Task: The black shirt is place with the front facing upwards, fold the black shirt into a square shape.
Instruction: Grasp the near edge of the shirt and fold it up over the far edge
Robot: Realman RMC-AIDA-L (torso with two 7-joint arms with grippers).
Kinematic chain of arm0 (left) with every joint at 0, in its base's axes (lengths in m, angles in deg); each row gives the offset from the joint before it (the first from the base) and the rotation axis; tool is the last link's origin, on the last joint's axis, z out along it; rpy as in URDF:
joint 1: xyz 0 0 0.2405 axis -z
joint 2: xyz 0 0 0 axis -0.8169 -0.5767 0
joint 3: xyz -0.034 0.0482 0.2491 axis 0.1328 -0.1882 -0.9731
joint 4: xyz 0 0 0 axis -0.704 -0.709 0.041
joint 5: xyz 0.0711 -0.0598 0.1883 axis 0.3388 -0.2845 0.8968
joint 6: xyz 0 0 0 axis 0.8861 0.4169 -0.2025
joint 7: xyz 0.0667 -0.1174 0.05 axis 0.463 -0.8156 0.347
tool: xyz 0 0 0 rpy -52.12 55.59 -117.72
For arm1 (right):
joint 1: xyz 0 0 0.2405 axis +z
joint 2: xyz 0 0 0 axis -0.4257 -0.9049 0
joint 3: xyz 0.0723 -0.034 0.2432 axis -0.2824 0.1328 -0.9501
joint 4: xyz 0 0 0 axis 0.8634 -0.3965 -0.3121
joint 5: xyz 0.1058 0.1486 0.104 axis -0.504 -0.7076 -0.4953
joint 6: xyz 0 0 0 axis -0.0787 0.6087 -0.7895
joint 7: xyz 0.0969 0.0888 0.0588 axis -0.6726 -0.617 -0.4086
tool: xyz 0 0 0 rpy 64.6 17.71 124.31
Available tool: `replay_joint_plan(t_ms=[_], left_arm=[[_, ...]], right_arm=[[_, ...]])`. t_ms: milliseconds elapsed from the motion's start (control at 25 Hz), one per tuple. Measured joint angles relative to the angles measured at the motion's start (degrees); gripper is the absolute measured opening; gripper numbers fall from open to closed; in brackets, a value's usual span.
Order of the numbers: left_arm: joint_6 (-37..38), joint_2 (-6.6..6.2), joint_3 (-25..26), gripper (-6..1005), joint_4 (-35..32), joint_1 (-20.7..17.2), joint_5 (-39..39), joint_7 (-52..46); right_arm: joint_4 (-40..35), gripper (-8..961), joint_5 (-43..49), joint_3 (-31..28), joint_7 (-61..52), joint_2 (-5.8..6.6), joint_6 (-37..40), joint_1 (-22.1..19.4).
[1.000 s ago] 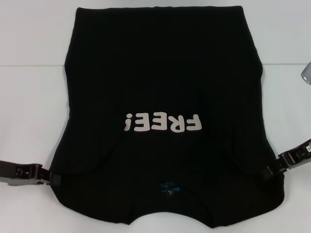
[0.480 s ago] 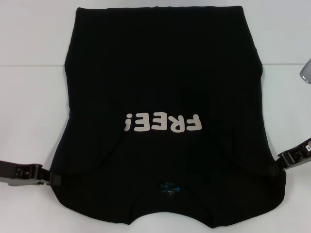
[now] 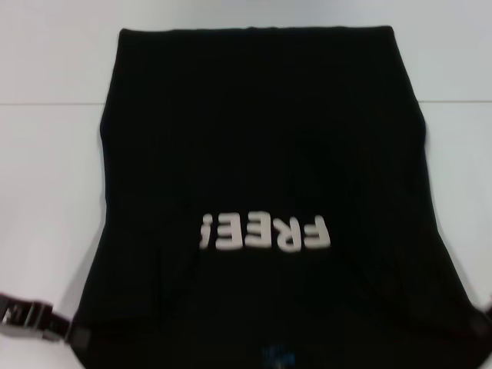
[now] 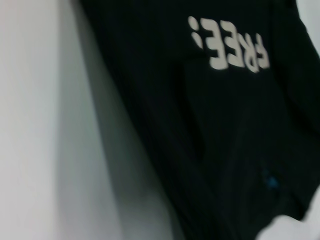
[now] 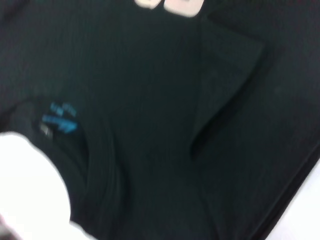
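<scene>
**A:** On the white table [image 3: 46, 154], the black shirt [image 3: 261, 138] lies front up, its far hem toward the far edge and its collar end at the near edge, both sleeves already folded in over the body. Where are the arms?

**B:** The left gripper [image 3: 65, 332] is at the shirt's near left corner, apparently closed on the fabric edge there. The right gripper [image 3: 483, 323] barely shows at the near right corner; its fingers are closed, apparently on the fabric.

**A:** What could go wrong?

**B:** My guess is the near end is to be carried toward the far hem. If one corner slips free or the two arms travel unevenly, the fold would come out skewed, not square. The tucked sleeves could also slide out if the cloth is dragged instead of raised.

**A:** Any writing?

**B:** Cream letters [image 3: 265, 233] reading "FREE!", upside down from the robot's side. The small blue neck label [image 5: 59, 121] carries print too small to read.
</scene>
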State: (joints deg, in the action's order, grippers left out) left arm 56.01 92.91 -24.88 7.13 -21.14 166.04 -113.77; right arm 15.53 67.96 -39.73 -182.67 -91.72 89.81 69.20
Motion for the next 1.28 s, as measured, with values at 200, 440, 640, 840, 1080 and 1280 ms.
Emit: replay_joint_plan(t_ms=[200,440,640,840,1080,1280], left_arm=[[10.85,-0.73,-0.42,41,1.68,0.19,1.32,3.82],[11.21,-0.57,0.92,40,1.89,0.92,1.08,3.66],[5.48,-1.14,7.6,39,1.67,3.68,0.97,-2.18],[-6.55,-1.92,17.53,39,1.51,5.64,0.88,-5.58],[-20.85,0.1,23.98,40,1.88,5.32,-3.21,-4.36],[-29.4,3.63,23.89,40,1.99,5.05,-7.93,-0.3]], right_arm=[[0.61,20,3.58,0.21,7.89,0.03,7.92,-3.06],[2.69,20,3.25,-4.85,8.65,0.22,5.71,-3.41],[3.19,21,1.61,-20.01,6.53,2.03,1.9,-2.01],[3.83,21,-7.21,-26.82,3.68,3.0,-7.42,-2.38],[11.25,21,-22.72,-28.75,8.13,2.87,-22.33,-4.4],[14.21,21,-29.44,-28.88,13.49,-0.05,-32.97,-5.16]])
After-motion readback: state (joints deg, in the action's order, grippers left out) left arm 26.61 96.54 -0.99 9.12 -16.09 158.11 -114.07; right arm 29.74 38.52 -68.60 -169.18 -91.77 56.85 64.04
